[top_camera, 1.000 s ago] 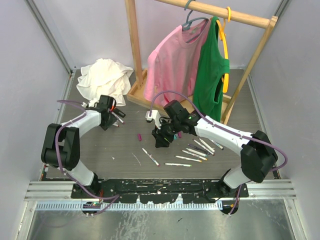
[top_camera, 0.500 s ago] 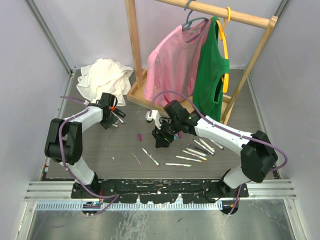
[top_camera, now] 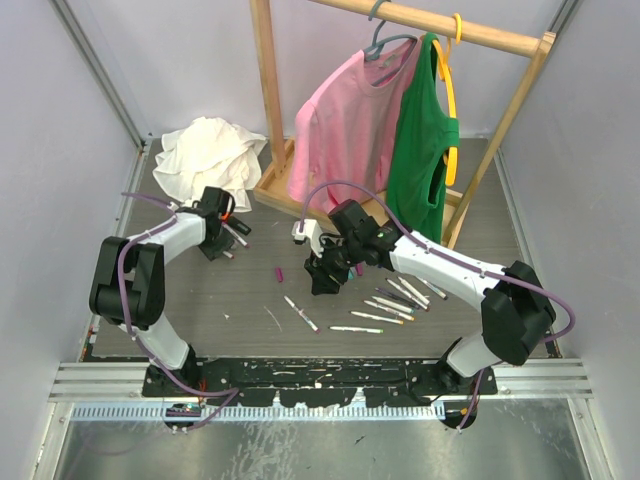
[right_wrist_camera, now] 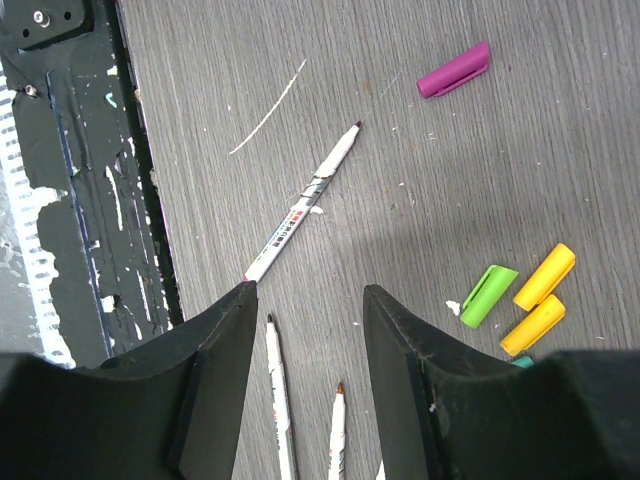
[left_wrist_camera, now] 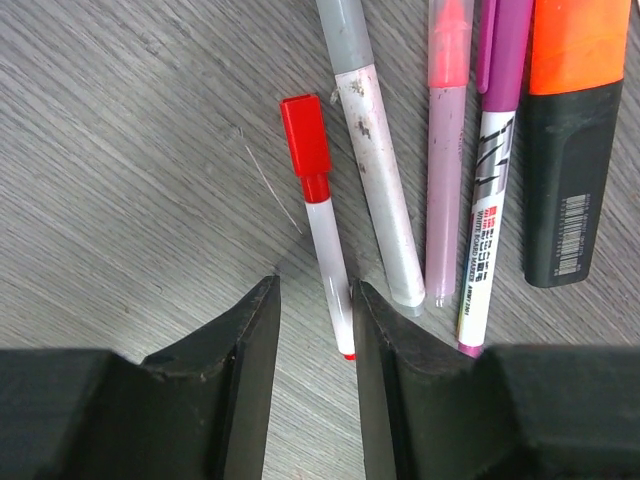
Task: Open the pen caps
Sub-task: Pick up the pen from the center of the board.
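Note:
My left gripper is open, low over a cluster of pens at the far left. A white pen with a red cap lies with its rear end between the jaws, close to the right finger. Beside it lie a grey pen, a pink pen, a purple pen and a black-and-orange marker. My right gripper hangs open above the table centre, holding nothing. Loose caps lie below it: purple, green, two yellow. Uncapped pens lie near.
A row of white pens lies right of centre, two more nearer the front. A white cloth sits at the back left. A wooden rack carries a pink shirt and a green one.
The left arm's elbow has swung slightly and its gripper has stayed over the pens at the far left. The right arm has hardly moved.

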Controlling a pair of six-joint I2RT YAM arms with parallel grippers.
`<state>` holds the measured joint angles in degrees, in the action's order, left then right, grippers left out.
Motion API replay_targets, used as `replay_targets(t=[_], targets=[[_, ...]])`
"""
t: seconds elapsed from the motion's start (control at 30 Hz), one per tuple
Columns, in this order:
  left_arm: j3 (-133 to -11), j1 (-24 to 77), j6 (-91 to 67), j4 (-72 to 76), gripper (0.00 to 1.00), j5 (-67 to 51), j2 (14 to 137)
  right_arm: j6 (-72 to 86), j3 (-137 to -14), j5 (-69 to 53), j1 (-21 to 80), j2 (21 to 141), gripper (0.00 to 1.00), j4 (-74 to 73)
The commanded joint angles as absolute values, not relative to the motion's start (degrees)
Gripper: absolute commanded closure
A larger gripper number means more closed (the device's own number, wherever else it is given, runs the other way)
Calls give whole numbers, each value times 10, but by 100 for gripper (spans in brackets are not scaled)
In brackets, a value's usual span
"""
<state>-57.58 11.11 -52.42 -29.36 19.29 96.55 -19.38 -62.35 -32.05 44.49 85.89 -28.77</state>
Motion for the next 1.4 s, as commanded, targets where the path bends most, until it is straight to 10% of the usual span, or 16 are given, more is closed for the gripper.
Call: replay_targets(t=[0.0, 0.93, 1.37], targets=[[-578, 107, -513, -296, 63, 201, 977, -198, -630, -323, 443, 848, 48, -278], [-445, 106, -512, -243, 99, 155, 761, -197, -625, -403, 433, 819, 48, -274], [-176, 187, -531, 209, 100, -124, 440, -97, -562, -547, 360, 710, 48, -152]])
